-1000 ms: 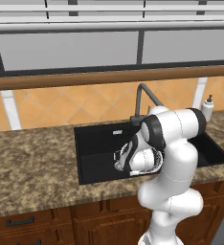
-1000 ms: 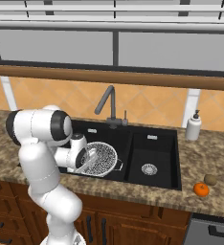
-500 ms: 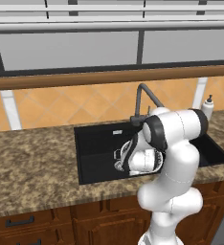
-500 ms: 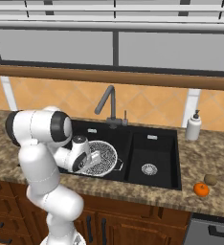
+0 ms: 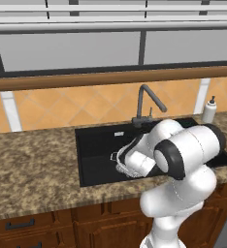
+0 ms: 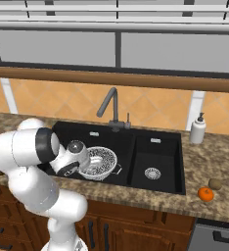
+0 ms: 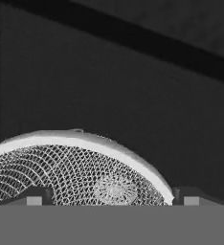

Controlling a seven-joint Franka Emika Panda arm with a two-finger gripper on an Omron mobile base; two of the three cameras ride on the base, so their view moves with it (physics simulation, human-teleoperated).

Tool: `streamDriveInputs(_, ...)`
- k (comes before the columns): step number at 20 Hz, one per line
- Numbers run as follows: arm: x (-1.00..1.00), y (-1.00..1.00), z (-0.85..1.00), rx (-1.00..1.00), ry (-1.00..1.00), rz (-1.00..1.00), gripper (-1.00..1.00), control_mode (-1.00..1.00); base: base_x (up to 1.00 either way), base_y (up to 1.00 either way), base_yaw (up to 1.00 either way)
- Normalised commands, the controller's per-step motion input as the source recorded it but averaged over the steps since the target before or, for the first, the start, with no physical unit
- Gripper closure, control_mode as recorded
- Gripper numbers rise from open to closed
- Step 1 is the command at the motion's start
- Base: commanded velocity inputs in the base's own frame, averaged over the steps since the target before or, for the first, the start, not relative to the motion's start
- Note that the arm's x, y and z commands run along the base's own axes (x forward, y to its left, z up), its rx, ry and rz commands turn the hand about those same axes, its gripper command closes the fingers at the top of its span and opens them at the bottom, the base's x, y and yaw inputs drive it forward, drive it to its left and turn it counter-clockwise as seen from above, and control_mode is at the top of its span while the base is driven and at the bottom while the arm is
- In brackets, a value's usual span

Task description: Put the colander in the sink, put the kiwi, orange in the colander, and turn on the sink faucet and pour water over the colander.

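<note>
Colander [image 6: 100, 162] in sink [image 6: 111, 138] (left basin), gripper [image 7: 113, 197] jaws wide, straddling rim

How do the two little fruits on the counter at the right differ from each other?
The orange is bright orange; the kiwi is dull brown-tan. The orange sits nearer the counter's front edge; the kiwi lies just behind it, toward the wall. Both are small, rounded, close together on the counter right of the sink.

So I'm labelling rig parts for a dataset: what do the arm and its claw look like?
The arm is glossy white, built of rounded bulbous segments with dark grey bands at the joints. The claw ends in two small dark grey finger tips with lighter pads. No cables or markings are visible.
</note>
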Motion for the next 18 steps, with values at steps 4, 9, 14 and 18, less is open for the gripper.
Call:
streamDriveInputs(4,-0.43,-0.26,0.8,0.2,-0.01,-0.26,-1.0,-1.0,0.0,0.0,0.0)
streamDriveInputs(9,-0.31,-0.15,1.0,0.14,0.02,-0.24,-1.0,-1.0,0.0,0.0,0.0)
streamDriveInputs(14,-0.43,-0.04,1.0,0.01,0.11,-0.13,-1.0,-1.0,0.0,0.0,0.0)
streamDriveInputs(18,-0.33,-0.17,1.0,0.0,0.16,-0.11,-1.0,-1.0,0.0,0.0,0.0)
